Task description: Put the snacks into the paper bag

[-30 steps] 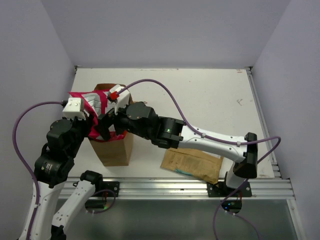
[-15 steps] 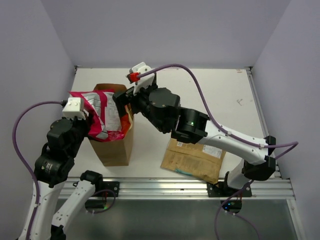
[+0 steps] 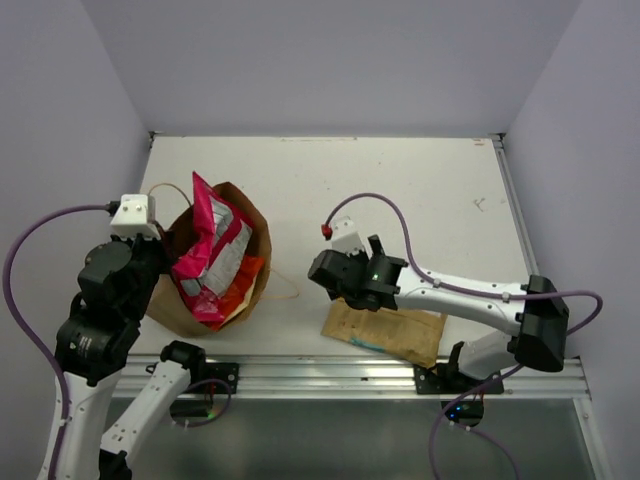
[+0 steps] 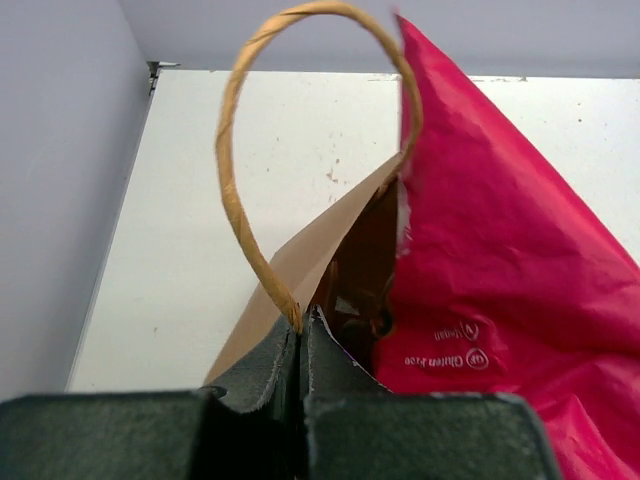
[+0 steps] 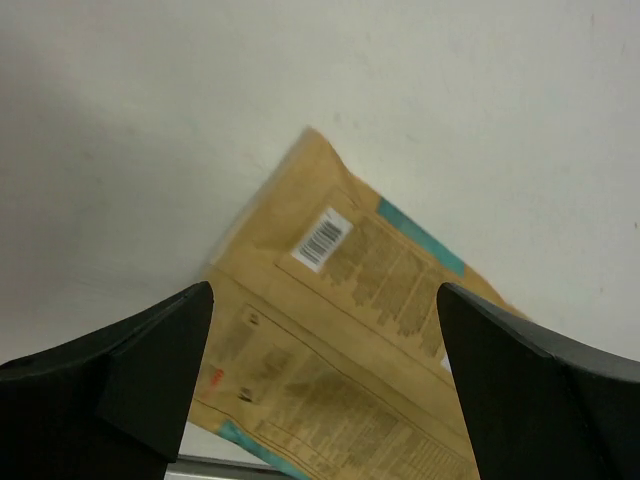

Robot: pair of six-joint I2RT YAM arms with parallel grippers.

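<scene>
While the left gripper (image 4: 301, 345) is clamped on the bag's rim, right at the root of a twine handle (image 4: 235, 170), the bag (image 3: 252, 222) leans over at the left of the table (image 3: 420, 190). The jaws are pressed fully together on the paper, with no gap in the left wrist view.

The magenta packet (image 3: 213, 250) stands in the bag's mouth. Its upper part sticks out above the rim and its white panels face the top camera. The orange packet (image 3: 247, 275) sits just beside it, lower in the mouth, only partly showing.

The tan packet (image 3: 392, 335) lies flat on the table near the front edge, well apart from the bag. Printed panels and a barcode face up in the right wrist view.

The right gripper (image 5: 322, 300) hangs over the tan packet's end nearer the bag. Its fingers are spread wide with nothing held between them. Contact with the packet has not yet been made.

A second handle (image 3: 285, 290) trails on the table just right of the bag.
</scene>
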